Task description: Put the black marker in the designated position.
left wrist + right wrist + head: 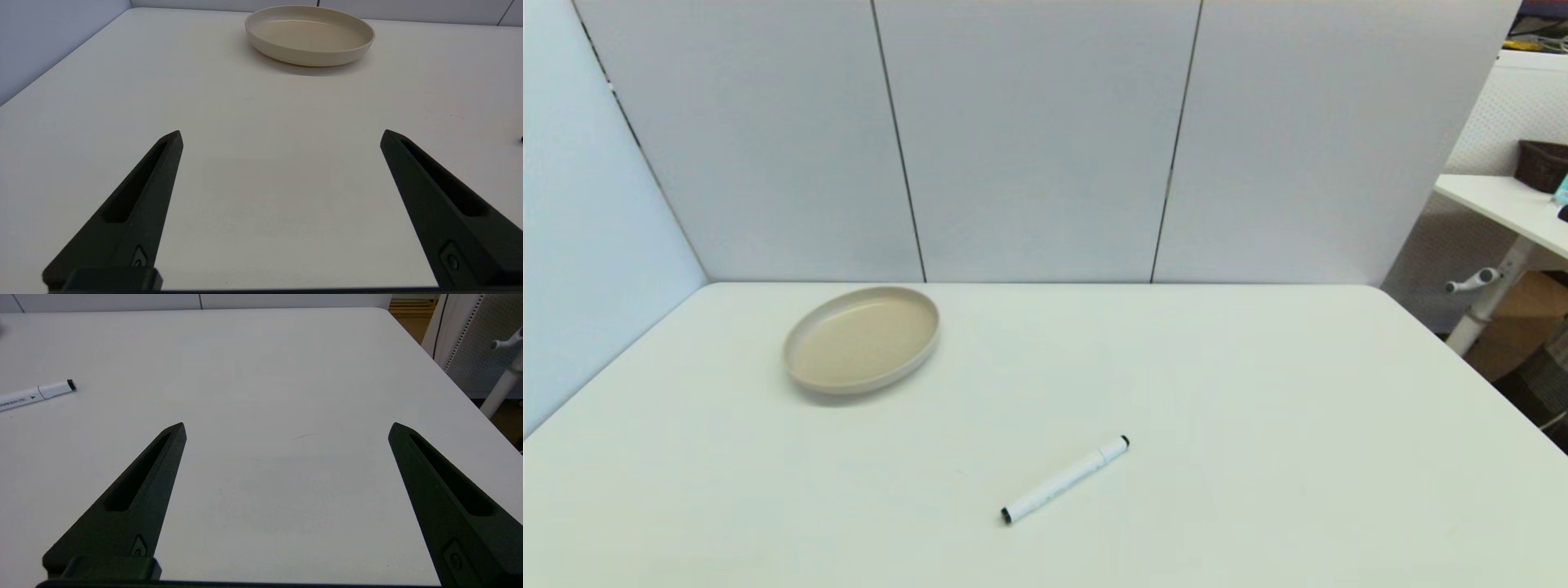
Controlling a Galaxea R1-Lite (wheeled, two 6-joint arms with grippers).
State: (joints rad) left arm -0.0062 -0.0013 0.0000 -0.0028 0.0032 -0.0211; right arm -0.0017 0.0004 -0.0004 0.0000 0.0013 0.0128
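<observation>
Status: task not begun, as far as the views show. Nothing is grasped, and the pickup, carry and set-down are all left to do.

Surface (1258, 425): broad white top, matte and smooth, rounded far corners, backed by plain grey-white panels. No outline, label or receptacle marks a designated position; where it lies cannot be told from these views.

Plate (862, 339): beige, round, shallow, with a low upright rim and a flat floor. Looks like smooth glazed ceramic or hard plastic with a dull sheen. It sits at far left and holds nothing.

Left tool (281, 136): low over bare surface at near left, facing the plate. Two long black tapered fingers spread wide apart, nothing between them. Matte finish, each with a slotted recess. Outside the head view.

Right tool (287, 428): same build, likewise spread wide with nothing held, low over bare surface at near right. Outside the head view.

Black marker (1065, 479): lying flat near centre, slightly right, well apart from the plate, set diagonally with one end near-left and the other far-right. Slim white cylindrical barrel, smooth plastic, a small black tip at each end, a cap seam by the far end and small printed lettering. Judgement: a round barrel may roll if nudged. It lies to the left of the right tool, so that tool looks better placed to take it.
</observation>
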